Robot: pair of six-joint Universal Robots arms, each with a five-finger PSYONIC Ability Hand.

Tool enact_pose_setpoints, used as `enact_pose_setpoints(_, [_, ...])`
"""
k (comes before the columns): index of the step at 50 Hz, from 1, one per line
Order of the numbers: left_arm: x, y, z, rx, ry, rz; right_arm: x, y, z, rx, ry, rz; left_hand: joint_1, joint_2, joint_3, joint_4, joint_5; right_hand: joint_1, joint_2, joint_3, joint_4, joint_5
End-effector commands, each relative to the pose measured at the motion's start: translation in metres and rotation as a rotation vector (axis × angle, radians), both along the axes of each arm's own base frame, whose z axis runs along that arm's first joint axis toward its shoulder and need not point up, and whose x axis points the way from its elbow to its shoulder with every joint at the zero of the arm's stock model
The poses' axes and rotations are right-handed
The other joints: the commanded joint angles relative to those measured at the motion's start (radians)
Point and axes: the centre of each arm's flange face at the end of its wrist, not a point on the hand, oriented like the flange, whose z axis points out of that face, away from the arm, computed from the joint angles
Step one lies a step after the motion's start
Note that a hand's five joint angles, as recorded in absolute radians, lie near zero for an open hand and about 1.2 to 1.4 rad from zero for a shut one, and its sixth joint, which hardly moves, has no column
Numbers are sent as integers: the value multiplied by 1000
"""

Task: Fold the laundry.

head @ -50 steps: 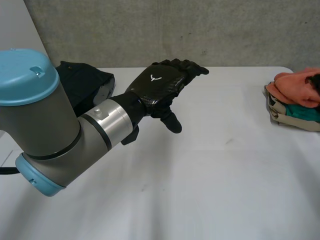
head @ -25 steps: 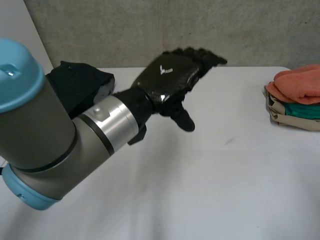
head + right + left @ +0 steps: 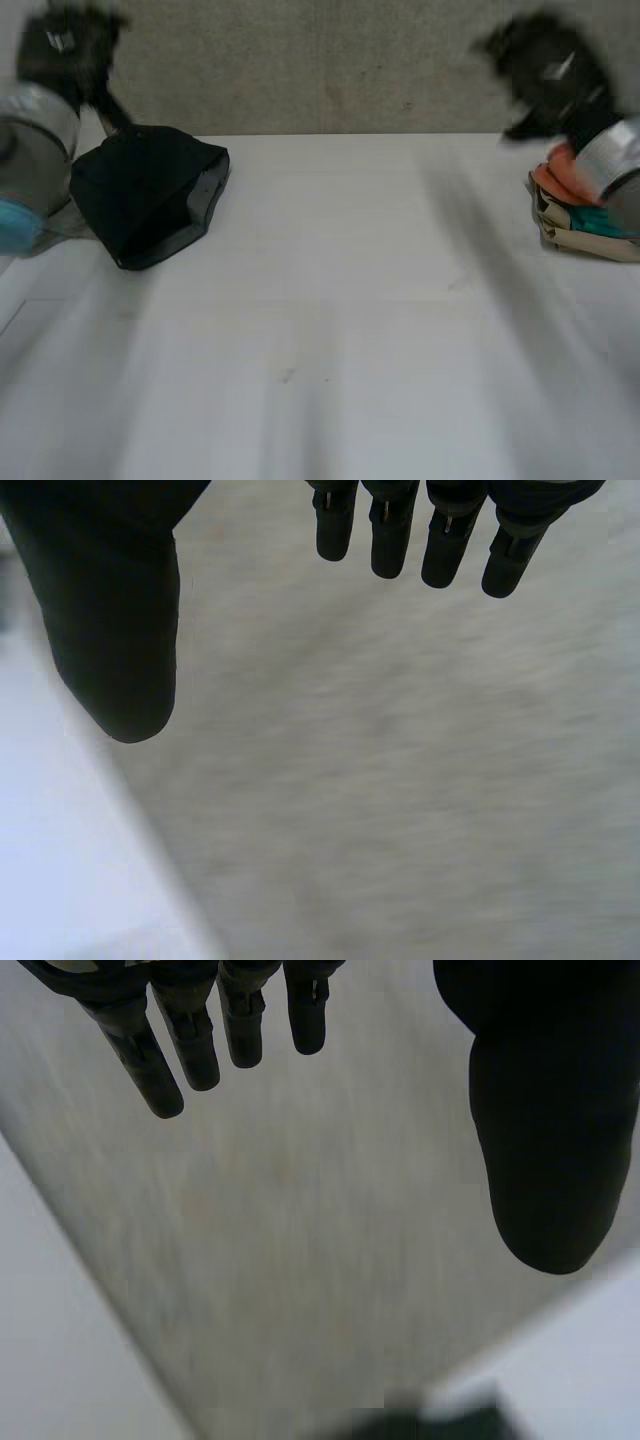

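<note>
Black cloth (image 3: 148, 192) lies on the far left part of the white table (image 3: 340, 330). It is bunched into a squarish heap, and its near right side gapes a little to show a grey lining. It is a garment, not a container, and nothing can be seen inside the gap.

At the far right edge of the table sits a small stack of laundry. An orange cloth (image 3: 562, 182) is on top, a teal cloth (image 3: 606, 222) is under it, and a beige piece with a dark trim (image 3: 568, 238) is at the bottom. Whether the beige piece is a soft bag holding the other two or just another folded cloth cannot be told.

The left hand (image 3: 62, 45) is up above the far left corner, over the black cloth and apart from it, in front of the grey wall (image 3: 330, 60). In its wrist view its fingers (image 3: 200, 1045) are straight and its thumb (image 3: 545, 1140) stands well off from them, with nothing between.

The right hand (image 3: 548, 65) is up above the stack of laundry and does not touch it. In its wrist view its fingers (image 3: 445, 535) are straight and its thumb (image 3: 115, 630) is spread wide, holding nothing.
</note>
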Motion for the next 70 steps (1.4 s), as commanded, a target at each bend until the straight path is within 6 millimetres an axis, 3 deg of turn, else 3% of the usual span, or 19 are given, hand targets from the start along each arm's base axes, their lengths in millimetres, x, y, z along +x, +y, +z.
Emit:
enact_pose_setpoints(1, [33,-72,-110,37,-174,81,19,37,-100,289,186,20,24,2,-1,7,-6,-52,-39,-42,-38,-313])
enact_pose_setpoints(9, [33,-117,-187,-96,-207,0,11,66,-142,393,292,-2,161,140,137,144,131,-52,-39,-42,-38,-313])
enact_pose_setpoints(14, [35,-128,-202,-118,-253,10,10,72,-149,419,299,1,1110,1089,1086,1094,1081,-52,-39,-42,-38,-313])
enact_pose_setpoints(16, [29,-124,-198,-131,-272,8,7,69,-149,421,297,-13,1206,1185,1182,1190,1177,-52,-39,-42,-38,-313])
enact_pose_setpoints(18, [23,-120,-183,-150,-262,1,4,66,-148,420,294,-24,1206,1185,1182,1190,1177,-52,-39,-42,-38,-313])
enact_pose_setpoints(22, [-5,-87,-98,-259,-177,-31,-1,60,-144,408,285,-48,1206,1185,1182,1190,1177,-52,-39,-42,-38,-313])
enact_pose_setpoints(26, [-41,-31,-31,-309,-8,-123,-2,59,-137,391,271,-55,1206,1185,1182,1190,1177,-52,-39,-42,-38,-313])
enact_pose_setpoints(30, [-72,29,14,-321,157,-262,-5,58,-130,378,261,-69,1206,1185,1182,1190,1177,-52,-39,-42,-38,-313])
enact_pose_setpoints(34, [-93,76,29,-270,266,-383,-9,56,-126,374,255,-85,1206,1185,1182,1190,1177,-52,-39,-42,-38,-313])
enact_pose_setpoints(37, [-109,91,17,-208,282,-434,-13,54,-123,365,249,-112,1206,1185,1182,1190,1177,-52,-39,-42,-38,-313])
enact_pose_setpoints(41, [-151,120,-35,-38,248,-528,-21,47,-119,367,229,-173,1206,1185,1182,1190,1177,-52,-39,-42,-38,-313])
enact_pose_setpoints(42, [-169,134,-66,50,220,-562,-23,46,-119,370,221,-185,1206,1185,1182,1190,1177,-52,-39,-42,-38,-313])
enact_pose_setpoints(47, [-198,168,-133,239,140,-613,-34,36,-115,379,181,-246,1206,1185,1182,1190,1177,-52,-39,-42,-38,-313])
enact_pose_setpoints(48, [-199,170,-137,256,131,-612,-34,35,-115,379,177,-248,1096,1075,1072,1080,1067,-52,-39,-42,-38,-313])
enact_pose_setpoints(50, [-198,175,-142,291,111,-606,-35,35,-115,381,174,-250,343,321,318,326,313,-52,-39,-42,-38,-313])
enact_pose_setpoints(51, [-197,175,-143,298,103,-600,-35,36,-115,383,173,-250,224,203,200,208,195,-52,-39,-42,-38,-313])
enact_pose_setpoints(55, [-182,177,-109,267,115,-547,-34,38,-116,396,174,-252,106,85,82,89,76,-52,-39,-42,-38,-313])
enact_pose_setpoints(63, [-79,138,-58,182,92,-256,-29,62,-85,462,77,-225,100,79,76,83,70,-52,-39,-42,-38,-313])
enact_pose_setpoints(70, [-27,136,-79,198,-83,-131,-3,97,-66,704,-64,-130,91,70,67,75,62,-52,-39,-42,-38,-313])
